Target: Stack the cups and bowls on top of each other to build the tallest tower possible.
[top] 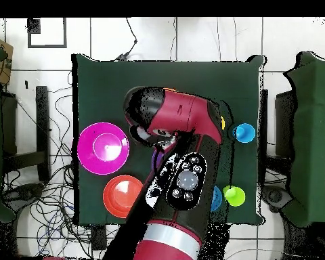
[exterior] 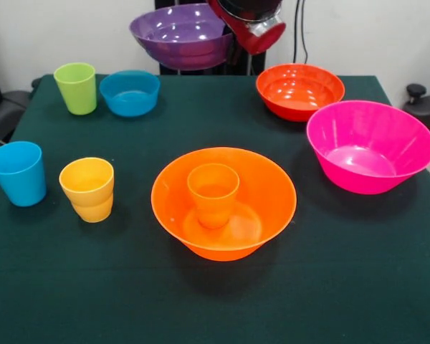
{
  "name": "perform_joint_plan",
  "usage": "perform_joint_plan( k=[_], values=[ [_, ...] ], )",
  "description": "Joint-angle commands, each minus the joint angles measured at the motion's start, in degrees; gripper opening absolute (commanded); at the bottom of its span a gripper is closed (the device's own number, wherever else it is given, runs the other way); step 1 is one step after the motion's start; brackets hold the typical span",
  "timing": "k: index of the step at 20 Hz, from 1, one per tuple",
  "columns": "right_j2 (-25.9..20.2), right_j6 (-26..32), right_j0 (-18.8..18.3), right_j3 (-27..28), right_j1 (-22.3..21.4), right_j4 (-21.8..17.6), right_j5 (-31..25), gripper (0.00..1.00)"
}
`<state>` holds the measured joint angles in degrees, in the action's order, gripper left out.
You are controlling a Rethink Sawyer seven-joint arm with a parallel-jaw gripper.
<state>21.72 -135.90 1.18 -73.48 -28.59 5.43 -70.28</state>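
Right now your gripper (exterior: 252, 32) is hanging at the top of the front view, lifting a purple bowl (exterior: 183, 34) by its rim clear above the table (exterior: 344, 287); how the jaws are set on that rim is hidden, so you cannot tell. Taking the wide orange bowl (exterior: 258, 193) as your landmark: the orange cup (exterior: 213, 192) is standing upright inside it. Left of it the yellow cup (exterior: 87, 188) and blue cup (exterior: 18, 173) are sitting. Behind those, the lime green cup (exterior: 77, 87) and small blue bowl (exterior: 130, 92) are side by side. Right of the landmark lies the pink bowl (exterior: 369, 145), the red-orange bowl (exterior: 299, 90) behind it.
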Motion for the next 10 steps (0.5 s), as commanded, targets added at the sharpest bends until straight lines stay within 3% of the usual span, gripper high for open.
perform_joint_plan(
  k=[1, 5, 10],
  values=[
    [-3.48, -16.17, 1.06, 8.83, 5.50, 3.13, -0.36, 0.00],
    [-3.19, -18.43, 0.90, 13.72, 9.08, 5.09, -0.23, 0.00],
    [-3.03, -16.71, -0.80, 20.34, 12.53, 5.77, -1.25, 0.00]
  ],
)
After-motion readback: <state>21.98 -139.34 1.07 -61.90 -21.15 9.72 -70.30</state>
